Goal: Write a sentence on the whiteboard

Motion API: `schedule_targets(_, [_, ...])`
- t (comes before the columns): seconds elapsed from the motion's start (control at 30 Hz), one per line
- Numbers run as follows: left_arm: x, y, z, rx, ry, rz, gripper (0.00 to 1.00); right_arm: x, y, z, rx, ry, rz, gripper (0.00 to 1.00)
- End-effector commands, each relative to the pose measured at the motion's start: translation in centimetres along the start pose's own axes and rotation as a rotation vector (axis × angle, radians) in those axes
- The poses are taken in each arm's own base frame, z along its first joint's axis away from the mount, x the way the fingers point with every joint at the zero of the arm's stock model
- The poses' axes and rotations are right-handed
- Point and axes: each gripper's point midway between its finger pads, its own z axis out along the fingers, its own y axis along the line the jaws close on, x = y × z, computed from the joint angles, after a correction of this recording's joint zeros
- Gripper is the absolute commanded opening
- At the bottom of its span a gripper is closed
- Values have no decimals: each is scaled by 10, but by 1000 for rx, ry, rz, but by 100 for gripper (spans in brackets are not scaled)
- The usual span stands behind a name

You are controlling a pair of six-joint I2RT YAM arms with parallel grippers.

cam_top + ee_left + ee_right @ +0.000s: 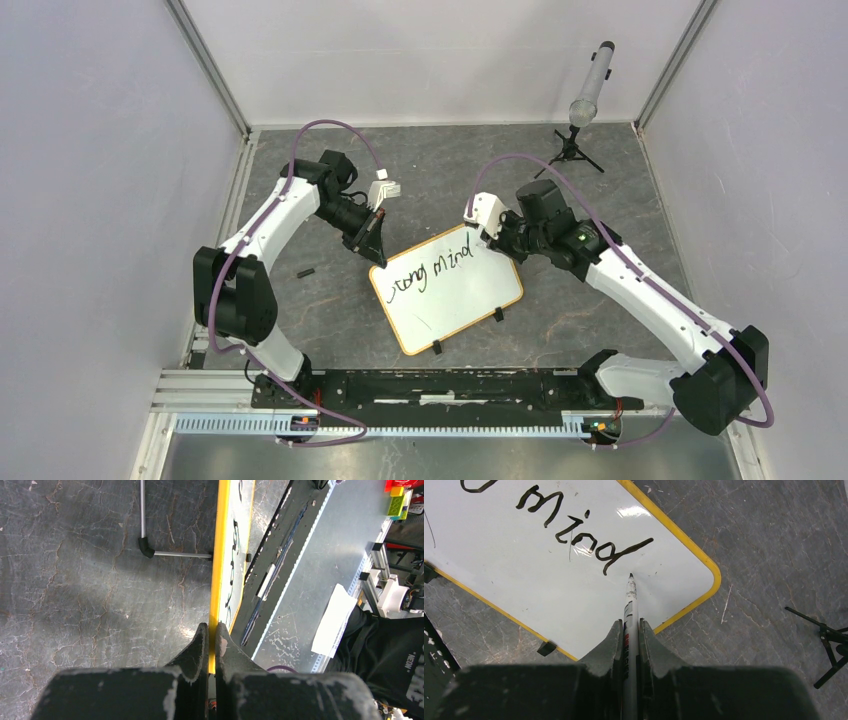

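The whiteboard (450,292) stands at a slant on the grey table, yellow-framed, with black handwriting reading "strong mind" across its far half. My left gripper (377,250) is shut on the board's far left corner; in the left wrist view the yellow frame (219,565) runs edge-on between the fingers (212,635). My right gripper (630,625) is shut on a grey marker (629,615), tip just past the final "d" on the board (514,575). In the top view the right gripper (492,237) is over the board's far right corner.
A small black marker cap (305,271) lies on the table left of the board. A black tripod with a grey tube (590,90) stands at the back right; its legs show in the right wrist view (824,640). Rail along the near edge (440,385).
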Motion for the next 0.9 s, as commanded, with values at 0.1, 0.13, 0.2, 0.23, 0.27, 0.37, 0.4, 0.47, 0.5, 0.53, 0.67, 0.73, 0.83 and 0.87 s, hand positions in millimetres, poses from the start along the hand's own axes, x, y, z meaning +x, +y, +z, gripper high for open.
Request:
schedule_targets(0.1, [-2,15,3,-43,5,21,2,5,-6,6,33,9,-32,0])
schedule_targets(0.13, [-2,15,3,-44,5,20,2,6,-6,6,30,11,-33,0])
schedule_targets(0.2, [-3,16,3,-45,4,22,2,10,-3,8,20,22,-34,0])
schedule_targets(0.23, [-3,16,3,-46,5,22,2,12,-2,8,13,26,-34,0])
schedule_targets(0.27, [-3,16,2,-47,4,23,2,13,0,8,8,28,-35,0])
schedule_targets(0.37, [-4,16,3,-47,4,22,2,11,7,5,-26,15,-32,0])
schedule_targets(0.4, [-5,16,2,-48,3,21,2,8,11,4,-47,6,-31,0])
schedule_targets(0.47, [-6,16,2,-50,1,22,3,-1,19,-1,-93,-34,-29,0])
schedule_targets(0.5, [-7,16,1,-51,-3,22,2,-9,24,-6,-118,-64,-32,0])
schedule_targets(0.53, [-8,15,0,-52,-5,25,2,-15,28,-10,-144,-89,-33,0])
schedule_targets(0.67, [-11,13,-2,-53,-17,22,13,-33,42,-21,-221,-162,-29,0])
schedule_targets(0.73, [-12,9,-4,-50,-27,23,22,-36,48,-22,-253,-182,-19,0])
schedule_targets(0.83, [-9,4,-8,-60,-39,29,39,-38,57,-19,-296,-209,-2,0])
schedule_targets(0.87, [-7,3,-10,-65,-44,31,44,-39,60,-19,-309,-220,1,0])
